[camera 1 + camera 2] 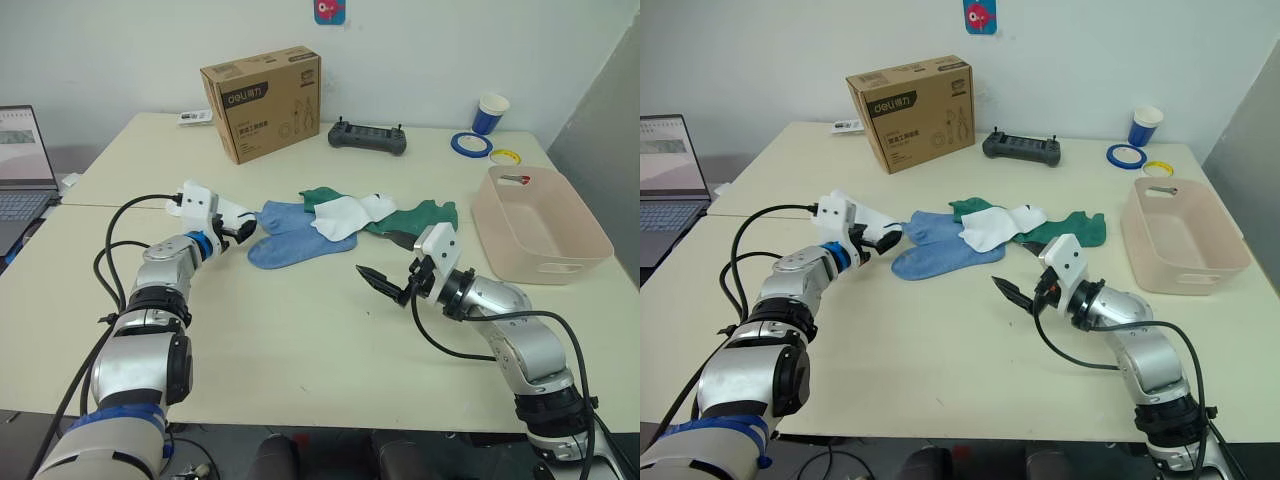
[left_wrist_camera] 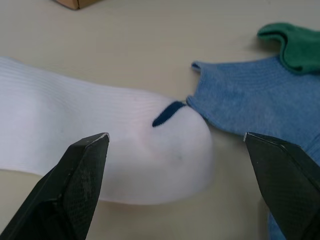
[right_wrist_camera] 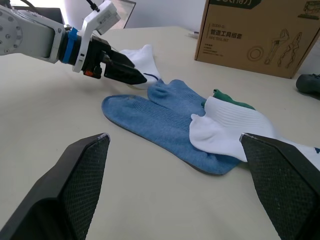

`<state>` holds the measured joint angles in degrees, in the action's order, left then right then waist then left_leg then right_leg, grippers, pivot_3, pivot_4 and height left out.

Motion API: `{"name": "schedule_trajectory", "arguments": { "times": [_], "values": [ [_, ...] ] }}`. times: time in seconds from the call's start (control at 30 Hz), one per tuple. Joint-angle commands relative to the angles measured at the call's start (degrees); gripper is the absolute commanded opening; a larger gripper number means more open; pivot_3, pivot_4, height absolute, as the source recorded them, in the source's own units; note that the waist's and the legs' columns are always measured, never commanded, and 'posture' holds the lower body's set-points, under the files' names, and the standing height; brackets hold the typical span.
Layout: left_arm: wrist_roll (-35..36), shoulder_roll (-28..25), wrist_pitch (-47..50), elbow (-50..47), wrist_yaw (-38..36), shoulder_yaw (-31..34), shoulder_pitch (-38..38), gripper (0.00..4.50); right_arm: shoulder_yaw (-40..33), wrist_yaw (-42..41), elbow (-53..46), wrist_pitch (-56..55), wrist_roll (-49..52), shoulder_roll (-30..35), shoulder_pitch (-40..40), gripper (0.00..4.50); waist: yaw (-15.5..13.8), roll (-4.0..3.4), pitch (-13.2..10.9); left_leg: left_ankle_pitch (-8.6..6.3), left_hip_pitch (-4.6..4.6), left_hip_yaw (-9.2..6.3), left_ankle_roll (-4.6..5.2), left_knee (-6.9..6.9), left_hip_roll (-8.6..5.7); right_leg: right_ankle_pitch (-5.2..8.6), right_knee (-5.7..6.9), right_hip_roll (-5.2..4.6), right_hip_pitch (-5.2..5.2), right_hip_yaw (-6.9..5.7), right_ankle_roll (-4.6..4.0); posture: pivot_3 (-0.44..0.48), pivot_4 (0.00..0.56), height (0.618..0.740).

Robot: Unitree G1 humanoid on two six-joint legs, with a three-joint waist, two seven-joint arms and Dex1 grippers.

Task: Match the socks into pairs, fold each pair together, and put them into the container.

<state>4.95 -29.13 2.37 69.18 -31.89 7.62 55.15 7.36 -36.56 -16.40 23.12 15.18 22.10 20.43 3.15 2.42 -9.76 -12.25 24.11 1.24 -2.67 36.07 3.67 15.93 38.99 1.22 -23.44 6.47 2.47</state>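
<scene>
My left gripper point(image 2: 175, 150) is spread wide over the toe of a white sock point(image 2: 95, 135), fingers either side and not clamped on anything. That sock lies flat on the table point(image 1: 300, 330), its toe touching a light blue sock point(image 1: 300, 235). My right gripper point(image 1: 385, 283) hangs open too, empty, well above the table near the dark green heap.

Counting what I can: two white socks, the one under my left gripper and a second white sock point(image 1: 345, 215) draped on top of the pile. The blue seems to be two overlapping, but I can't separate them for sure. Dark green fabric point(image 1: 420, 218) shows at both ends of the pile; how many socks it makes, I can't tell.

One pink container point(image 1: 580, 250) sits to my right, close beside the socks.

One cardboard box point(image 1: 262, 100) at the back, black print reading "deli". A black controller point(image 1: 368, 137), a blue paper cup point(image 1: 490, 112), two tape rolls point(image 1: 470, 144), and a laptop point(image 1: 25, 170) on my left.
</scene>
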Motion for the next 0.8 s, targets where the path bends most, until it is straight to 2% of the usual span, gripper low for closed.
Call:
{"name": "schedule_trajectory", "arguments": {
  "times": [0.03, 0.2, 0.5, 0.67, 0.73, 0.8],
  "values": [
    [-2.23, -0.76, 0.3, 1.59, 1.18, -1.09, 1.83, 4.12, -1.31, 0.61, -3.11, 0.67, 0.59, 0.45, 1.22, 4.5, -0.04, 0.0, 0.0, 0.0, 0.0, -0.01, 0.0, 0.0, 0.0, 0.0, 0.01, 0.0, 0.0, -0.01, 0.0, 0.0, 0.15, 0.74],
    [-1.89, -1.41, 0.88, 2.29, 1.85, 0.29, 1.83, 2.8, -1.51, 0.85, -3.68, 0.87, 0.58, 0.73, 0.45, 4.5, -0.11, 0.0, 0.0, 0.0, 0.01, -0.06, 0.0, 0.02, 0.0, 0.0, 0.03, 0.0, 0.01, -0.06, 0.0, 0.0, 0.15, 0.74],
    [-0.72, -3.69, -2.27, 0.26, 0.56, 2.68, 0.99, 0.01, -0.85, 0.73, -2.24, -0.42, -0.06, 0.27, 0.75, 4.5, -0.06, 0.0, 0.0, 0.01, 0.04, -0.12, -0.01, 0.03, 0.0, 0.0, 0.03, 0.0, 0.02, -0.12, -0.01, 0.0, 0.15, 0.74],
    [0.58, -5.55, -1.65, -10.46, -8.0, 1.59, -3.34, 0.01, -1.01, 0.07, -1.69, -1.04, -0.23, 0.61, 0.46, 4.5, -0.08, -0.01, -0.01, 0.01, 0.07, -0.26, -0.01, 0.01, 0.02, -0.01, 0.04, -0.01, 0.02, -0.27, -0.03, 0.0, 0.15, 0.74],
    [2.5, -6.82, 3.48, -23.65, -12.51, 0.84, -9.2, 0.01, -1.26, -0.34, -1.41, -1.33, -0.2, 1.07, 0.25, 4.5, -0.11, -0.02, -0.01, 0.01, 0.17, -0.38, -0.02, 0.02, 0.01, -0.01, 0.03, -0.04, 0.01, -0.41, -0.03, 0.0, 0.15, 0.74],
    [6.77, -9.05, 13.73, -43.83, -16.73, 0.48, -17.95, 0.01, -1.97, -1.07, -0.85, -1.81, 0.1, 1.81, -0.11, 4.5, 0.16, -0.05, -0.02, 0.01, 0.22, -0.42, -0.02, 0.02, 0.03, 0.0, 0.03, -0.07, 0.01, -0.45, -0.06, 0.0, 0.15, 0.74]
  ]
}}
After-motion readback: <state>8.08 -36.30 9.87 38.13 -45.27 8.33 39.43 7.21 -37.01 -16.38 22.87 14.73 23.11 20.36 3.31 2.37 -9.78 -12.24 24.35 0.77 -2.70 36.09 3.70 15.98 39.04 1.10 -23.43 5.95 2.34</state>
